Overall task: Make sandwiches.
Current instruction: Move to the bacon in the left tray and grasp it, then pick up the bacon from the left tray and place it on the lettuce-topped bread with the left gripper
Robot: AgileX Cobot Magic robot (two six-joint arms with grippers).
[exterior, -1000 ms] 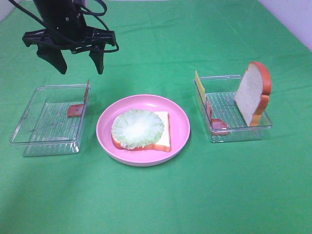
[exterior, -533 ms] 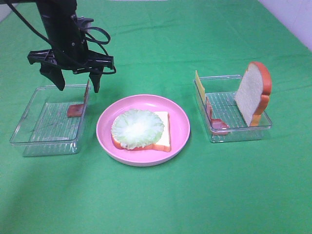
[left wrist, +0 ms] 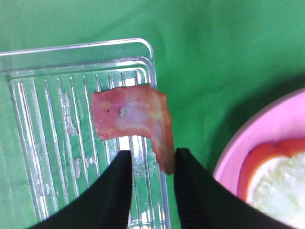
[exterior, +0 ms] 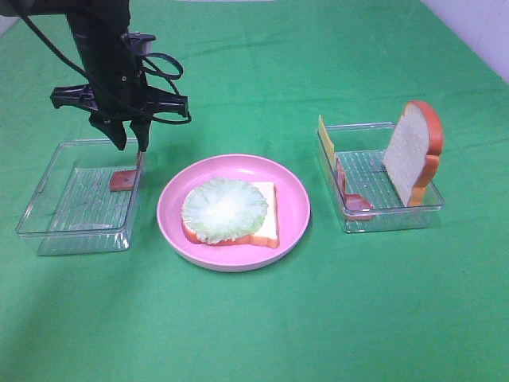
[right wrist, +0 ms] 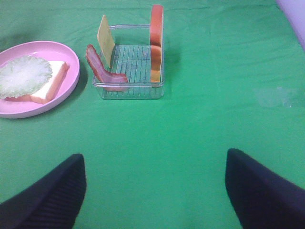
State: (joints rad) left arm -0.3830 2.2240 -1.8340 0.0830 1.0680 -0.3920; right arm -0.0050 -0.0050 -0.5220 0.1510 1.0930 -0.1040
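Sandwich [exterior: 231,216], half built: a white toy bread slice with orange-brown crust [exterior: 267,223] under a round of light green lettuce [exterior: 224,208], lying on the round pink plate [exterior: 296,199] at centre. The clear plastic rectangular left tray [exterior: 48,203] holds a reddish-pink bacon strip [left wrist: 128,117], one end raised against the plate-side wall. The black left gripper [left wrist: 153,153] straddles that raised end with only a slim gap between its jaws; firm contact cannot be confirmed. Advisable: close fully on the raised end, then lift straight up, clear of the wall. The right gripper [right wrist: 155,162] is spread wide and empty.
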